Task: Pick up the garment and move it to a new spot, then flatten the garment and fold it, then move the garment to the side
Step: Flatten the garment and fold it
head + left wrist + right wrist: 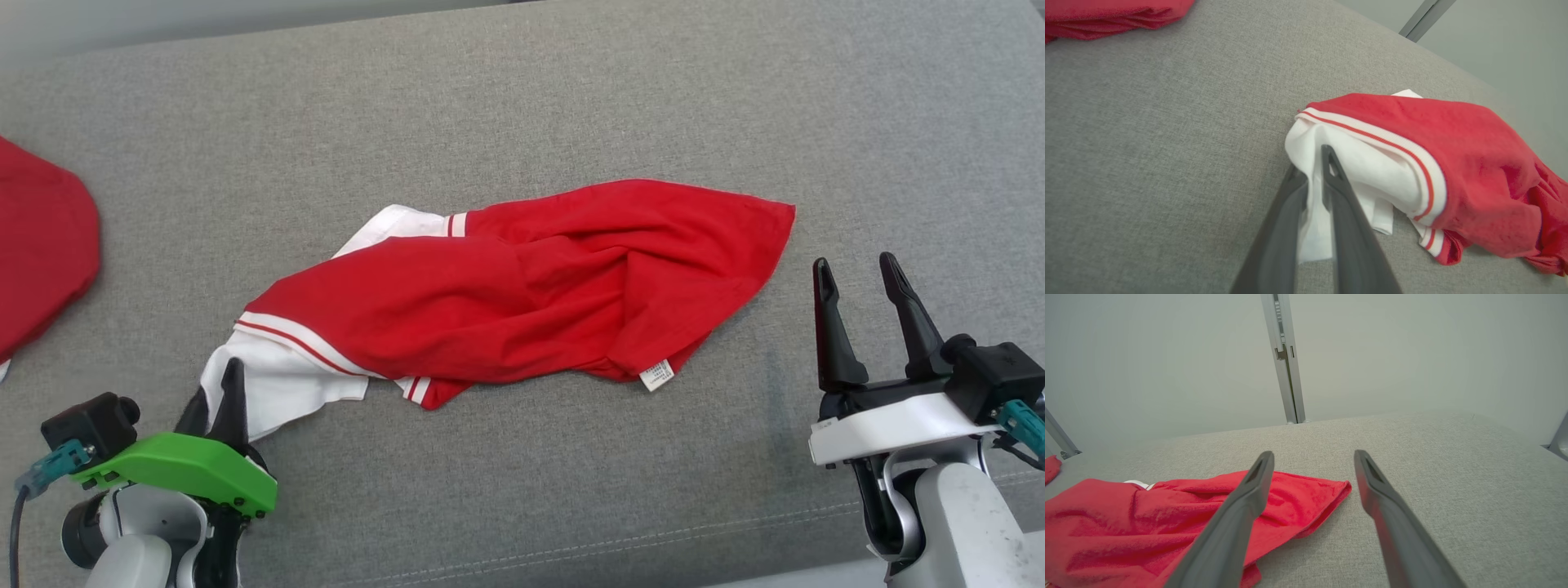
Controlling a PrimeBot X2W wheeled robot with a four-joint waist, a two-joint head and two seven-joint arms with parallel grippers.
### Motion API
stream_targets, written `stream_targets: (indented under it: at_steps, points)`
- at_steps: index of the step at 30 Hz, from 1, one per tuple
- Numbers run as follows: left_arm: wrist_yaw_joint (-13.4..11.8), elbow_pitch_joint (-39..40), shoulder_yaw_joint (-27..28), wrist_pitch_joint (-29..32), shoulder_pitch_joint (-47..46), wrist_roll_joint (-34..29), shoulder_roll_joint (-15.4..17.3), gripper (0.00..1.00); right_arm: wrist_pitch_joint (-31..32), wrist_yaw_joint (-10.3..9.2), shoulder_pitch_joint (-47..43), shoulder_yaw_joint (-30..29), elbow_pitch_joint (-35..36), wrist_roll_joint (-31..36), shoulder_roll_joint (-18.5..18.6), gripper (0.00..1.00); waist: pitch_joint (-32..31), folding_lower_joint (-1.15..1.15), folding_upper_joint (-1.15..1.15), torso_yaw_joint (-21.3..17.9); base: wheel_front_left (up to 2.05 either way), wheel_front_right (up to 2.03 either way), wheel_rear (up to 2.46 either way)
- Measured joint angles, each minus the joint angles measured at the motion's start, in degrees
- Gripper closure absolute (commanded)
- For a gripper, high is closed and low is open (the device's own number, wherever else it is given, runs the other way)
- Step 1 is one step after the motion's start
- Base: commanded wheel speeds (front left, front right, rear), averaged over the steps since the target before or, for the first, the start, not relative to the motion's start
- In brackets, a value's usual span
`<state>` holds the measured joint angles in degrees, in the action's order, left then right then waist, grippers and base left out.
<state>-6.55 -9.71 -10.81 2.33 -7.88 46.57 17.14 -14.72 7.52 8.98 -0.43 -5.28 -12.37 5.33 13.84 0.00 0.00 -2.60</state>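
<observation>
Between the narrowly parted jaws of the left gripper we are seeing white cloth, but we cannot tell whether they are pinching it; the right gripper is hovering wide open beside the red hem. We are judging the garment, lying crumpled on the grey cushion, light and limp, so hems and corners are offering the surest hold.
</observation>
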Motion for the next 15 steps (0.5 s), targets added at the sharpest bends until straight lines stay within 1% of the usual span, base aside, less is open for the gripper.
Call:
stream_targets:
  at_steps: [2, 4, 7, 11, 15]
  points:
    - [-0.2, 0.3, 0.1, -2.5, -0.1, -1.1, -0.2, 0.00, 0.0, 0.00, 0.0, 0.0, 0.0, 0.0, 0.0, 0.00, -0.6, 0.00, 0.00, 0.1, 0.00, 0.00, 0.00]
    - [-1.0, 0.7, 0.0, -4.6, 0.0, -2.7, -0.4, 0.00, 0.0, 0.01, 0.0, 0.0, 0.1, 0.1, 0.0, 0.00, -1.2, 0.00, 0.00, 0.1, 0.00, 0.00, 0.00]
    - [-2.9, 2.0, 0.2, -7.6, 0.0, -5.1, -0.7, 0.00, 0.0, 0.00, -0.1, 0.0, 0.3, 0.5, 0.3, 0.00, -2.2, 0.00, 0.00, 0.2, 0.00, 0.00, 0.00]
    - [-5.2, 4.1, 0.0, -11.2, 0.0, -9.3, 0.2, 0.00, 0.3, 0.00, -0.5, 0.0, 0.7, 1.1, 0.5, 0.00, -3.8, 0.00, 0.00, 0.3, 0.00, 0.00, 0.00]
    - [-6.8, 6.7, -1.2, -13.8, -0.2, -13.8, 0.7, 0.00, 0.4, 0.00, -0.6, 0.6, 1.0, 1.6, 0.8, 0.00, -5.4, 0.00, 0.00, 0.5, 0.00, 0.00, 0.00]
